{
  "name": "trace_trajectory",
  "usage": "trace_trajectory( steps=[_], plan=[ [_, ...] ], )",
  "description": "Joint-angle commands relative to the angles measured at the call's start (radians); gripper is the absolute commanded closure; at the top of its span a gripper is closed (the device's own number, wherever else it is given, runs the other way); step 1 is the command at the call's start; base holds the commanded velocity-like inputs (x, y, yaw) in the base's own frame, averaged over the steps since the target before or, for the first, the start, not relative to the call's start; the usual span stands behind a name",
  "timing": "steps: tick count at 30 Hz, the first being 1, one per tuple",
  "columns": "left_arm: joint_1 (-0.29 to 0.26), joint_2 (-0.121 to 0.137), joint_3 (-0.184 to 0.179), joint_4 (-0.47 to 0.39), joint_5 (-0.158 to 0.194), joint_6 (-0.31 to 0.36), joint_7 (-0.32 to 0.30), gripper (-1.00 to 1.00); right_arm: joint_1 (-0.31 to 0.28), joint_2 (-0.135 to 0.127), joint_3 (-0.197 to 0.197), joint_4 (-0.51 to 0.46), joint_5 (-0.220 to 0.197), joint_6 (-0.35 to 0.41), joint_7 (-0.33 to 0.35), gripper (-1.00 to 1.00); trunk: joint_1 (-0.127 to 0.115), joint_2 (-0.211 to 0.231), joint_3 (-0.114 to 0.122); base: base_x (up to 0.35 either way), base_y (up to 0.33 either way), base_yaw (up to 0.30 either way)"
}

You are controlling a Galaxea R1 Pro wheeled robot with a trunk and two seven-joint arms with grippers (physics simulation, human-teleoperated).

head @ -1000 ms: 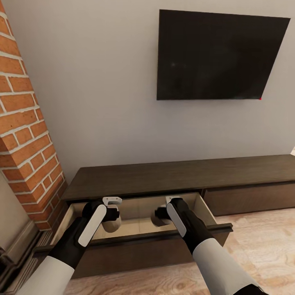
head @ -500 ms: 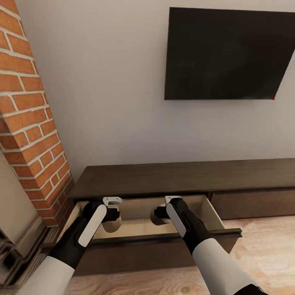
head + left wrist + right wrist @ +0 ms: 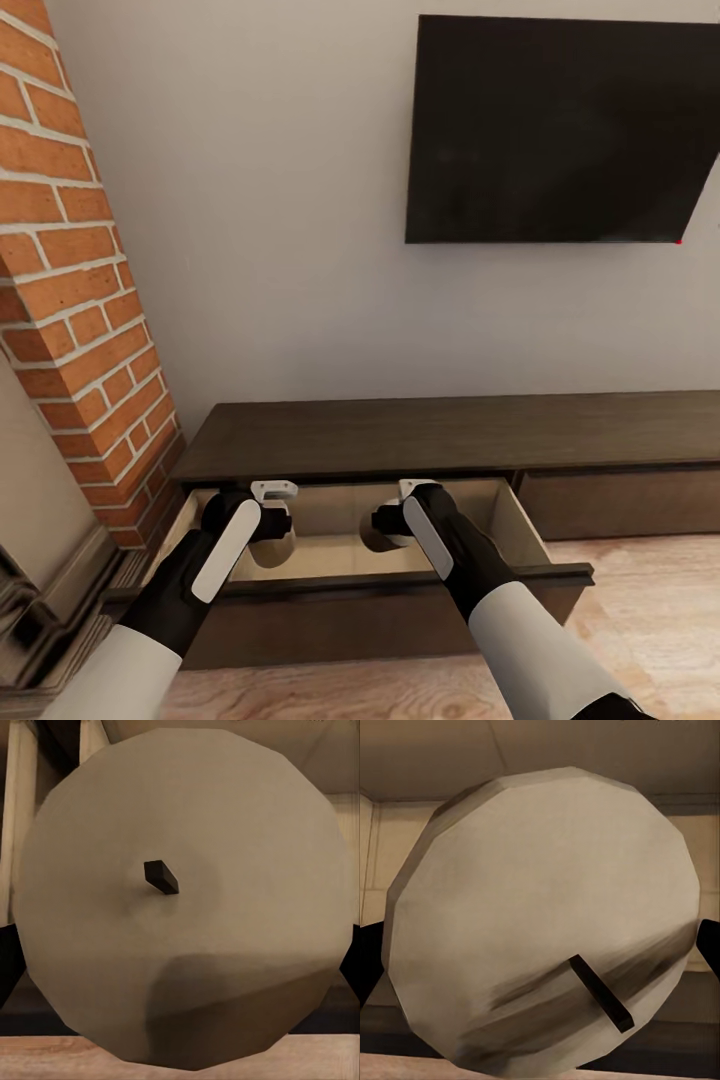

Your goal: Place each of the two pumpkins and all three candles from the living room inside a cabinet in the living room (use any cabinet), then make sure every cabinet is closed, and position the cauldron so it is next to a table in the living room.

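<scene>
The long dark brown cabinet (image 3: 450,435) stands against the wall with its left drawer (image 3: 400,582) pulled out, pale wood inside. My left gripper (image 3: 274,528) hangs over the drawer's left half, shut on a pale round candle (image 3: 277,550). In the left wrist view that candle (image 3: 180,892) shows its top and dark wick, with dark fingers (image 3: 7,964) at its sides. My right gripper (image 3: 392,524) is over the drawer's middle, shut on a second pale candle (image 3: 385,538). The right wrist view looks onto this candle (image 3: 540,915) and its wick. Pumpkins are out of view.
A black television (image 3: 560,130) hangs on the grey wall above the cabinet. A red brick chimney (image 3: 70,300) rises at the left, close to the drawer's left end. Light wood floor (image 3: 640,620) lies in front, and another drawer front (image 3: 620,500) stays closed to the right.
The head camera has turned a little, so the whole scene has shifted right. Both grippers still hold their candles over the open drawer, and the right one has edged slightly left.
</scene>
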Motion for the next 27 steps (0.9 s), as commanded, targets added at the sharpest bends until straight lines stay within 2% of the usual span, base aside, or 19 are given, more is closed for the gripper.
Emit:
trace_trajectory(
  steps=[1, 6, 16, 27],
  plan=[
    [-0.001, 0.001, -0.003, -0.001, 0.009, 0.002, 0.010, 1.00, -0.001, 0.000, 0.002, -0.001, -0.011, 0.002, -0.009, 1.00, 0.000, 0.000, -0.001, 0.012, -0.042, 0.001],
    [-0.001, 0.001, -0.003, -0.002, 0.008, 0.002, 0.011, 1.00, -0.001, 0.000, 0.002, -0.001, -0.012, 0.002, -0.009, 1.00, 0.000, 0.000, -0.001, 0.016, -0.017, 0.020],
    [-0.001, 0.001, -0.003, -0.002, 0.008, 0.002, 0.011, 1.00, -0.001, 0.000, 0.003, 0.001, -0.013, 0.002, -0.008, 1.00, 0.000, 0.000, -0.001, 0.090, -0.012, 0.138],
    [-0.001, 0.001, -0.004, -0.002, 0.007, 0.002, 0.012, 1.00, 0.000, 0.000, 0.004, 0.001, -0.014, 0.002, -0.008, 1.00, 0.000, 0.000, -0.001, 0.169, -0.064, 0.044]
  ],
)
